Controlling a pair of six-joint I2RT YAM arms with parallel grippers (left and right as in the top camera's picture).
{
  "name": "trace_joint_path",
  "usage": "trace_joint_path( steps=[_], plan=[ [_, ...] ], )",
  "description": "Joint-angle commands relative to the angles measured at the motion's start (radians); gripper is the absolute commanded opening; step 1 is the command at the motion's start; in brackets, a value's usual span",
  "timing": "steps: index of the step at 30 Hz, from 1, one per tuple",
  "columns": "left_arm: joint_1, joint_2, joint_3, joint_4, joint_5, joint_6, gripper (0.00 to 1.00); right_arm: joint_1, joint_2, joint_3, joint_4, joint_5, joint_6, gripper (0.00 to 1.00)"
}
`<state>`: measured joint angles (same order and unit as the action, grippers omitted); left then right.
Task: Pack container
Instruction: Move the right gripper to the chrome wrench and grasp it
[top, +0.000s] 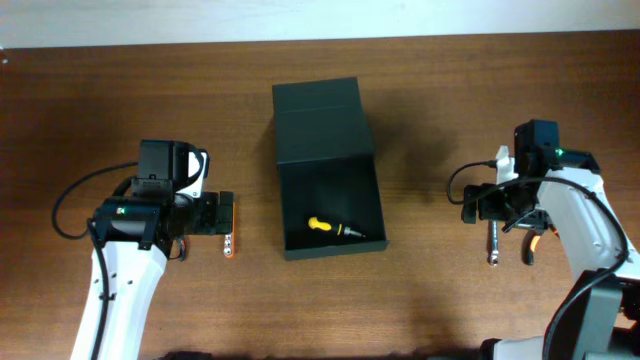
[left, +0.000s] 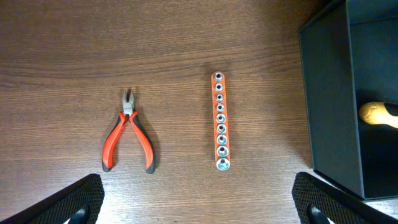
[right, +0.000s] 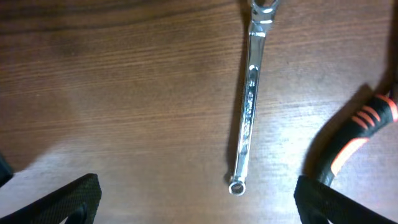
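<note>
**Overhead view.** The container (top: 330, 190) stands at the centre of the tabletop (top: 80, 110), open, with its flap laid back toward the top of the frame. One item lies inside, near the lower wall: a yellow-handled screwdriver (top: 333, 228). The left arm (top: 125, 265) is at the left of the frame and the right arm (top: 590, 225) at the right, both well apart from the box. Assessment: packing is under way with one tool in. The step in hand is the pick of the next tool, already begun.

**Left wrist view.** The left pincer (left: 202, 202) is released, its tips spread at the lower corners with nothing between them. Higher in the frame lie an orange socket rail (left: 221, 121) at the middle and red-handled pliers (left: 127, 134) to its left, apart from each other. The container's wall fills the right edge. The rail sits closest to centre, but the next move is likely the right pincer's, a closure on the wrench, while the left stays still.

**Right wrist view.** The right pincer (right: 199, 202) is also released and empty. A steel wrench (right: 250, 99) lies just right of centre, so a grip would need a slight shift rightward.

**Limits.**
- The wrench's upper end is cut off by the top edge.
- An orange-and-black handle (right: 360, 134) at the right edge is only partly shown, and its type cannot be determined.
- Overhead, the screwdriver's fore end is hard to make out against the dark interior.
</note>
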<state>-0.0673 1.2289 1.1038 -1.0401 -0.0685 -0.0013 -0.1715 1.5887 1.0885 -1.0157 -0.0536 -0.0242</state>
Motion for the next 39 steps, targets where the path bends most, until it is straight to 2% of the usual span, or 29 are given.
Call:
trace_joint_path(
  steps=[1,10,18,29,31,35,39],
  plan=[
    [-0.002,0.0,0.017,-0.001,-0.008,-0.006,0.99,-0.008,-0.01,-0.03,0.042,0.013,-0.024,0.99],
    [-0.002,0.0,0.017,-0.001,-0.008,-0.006,0.99,-0.008,0.055,-0.133,0.196,0.037,-0.024,0.99],
    [-0.002,0.0,0.017,-0.001,-0.007,-0.006,0.99,-0.008,0.128,-0.137,0.285,0.066,-0.024,0.99],
    [-0.002,0.0,0.017,-0.001,-0.007,-0.006,0.99,-0.008,0.242,-0.137,0.315,0.062,-0.001,0.99],
    [-0.002,0.0,0.017,-0.001,-0.007,-0.006,0.99,-0.008,0.259,-0.137,0.315,0.062,0.003,0.94],
    [-0.002,0.0,0.017,-0.001,-0.007,-0.006,0.99,-0.008,0.269,-0.137,0.314,0.062,0.007,0.71],
    [-0.002,0.0,0.017,-0.001,-0.007,-0.006,0.99,-0.008,0.269,-0.137,0.314,0.061,0.007,0.56]
  ],
)
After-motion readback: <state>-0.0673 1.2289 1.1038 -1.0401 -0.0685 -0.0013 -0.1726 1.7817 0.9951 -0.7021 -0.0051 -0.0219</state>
